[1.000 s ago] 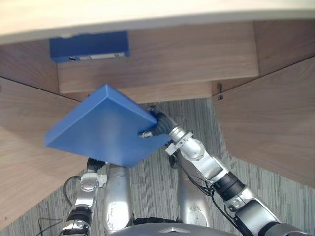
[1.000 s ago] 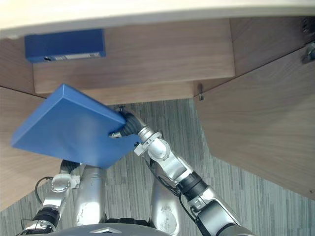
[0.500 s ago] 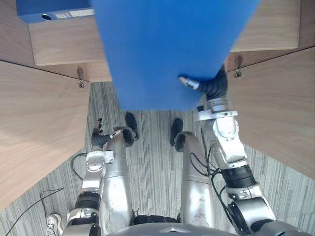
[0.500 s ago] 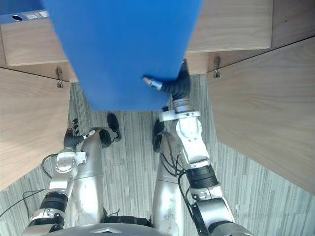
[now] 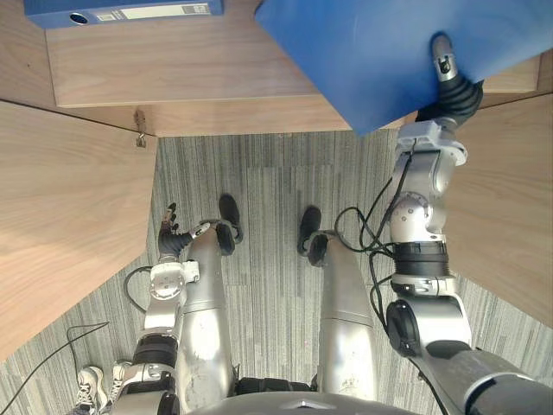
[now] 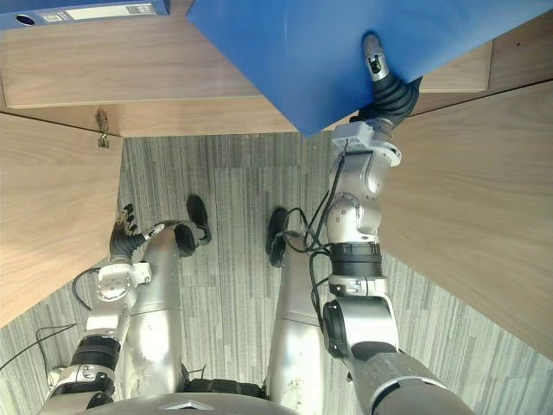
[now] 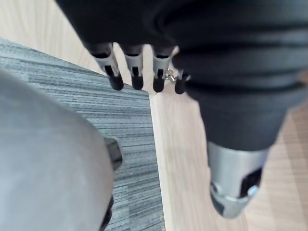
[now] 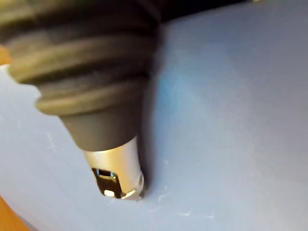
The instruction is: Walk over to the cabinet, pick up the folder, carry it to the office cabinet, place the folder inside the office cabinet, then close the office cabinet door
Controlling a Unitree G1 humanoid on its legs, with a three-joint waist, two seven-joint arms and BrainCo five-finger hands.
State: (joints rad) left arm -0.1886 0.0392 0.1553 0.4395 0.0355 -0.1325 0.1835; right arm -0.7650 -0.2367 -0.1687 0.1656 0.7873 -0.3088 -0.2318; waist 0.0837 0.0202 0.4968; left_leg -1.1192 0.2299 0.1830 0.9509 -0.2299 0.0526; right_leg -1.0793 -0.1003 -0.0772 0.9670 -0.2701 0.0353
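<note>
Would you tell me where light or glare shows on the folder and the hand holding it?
Right wrist view: the folder has a brighter patch beside the right hand, whose silver thumb tip glints; left eye view: the folder looks evenly lit, without glare.

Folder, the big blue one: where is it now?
The folder is pinched in the right hand, upper right in the eye views, by the cabinet shelf.

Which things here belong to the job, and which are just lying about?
Job: folder, held in the right hand; office cabinet; its open doors.
Lying about: another blue binder inside the cabinet; left hand, hanging open.
</note>
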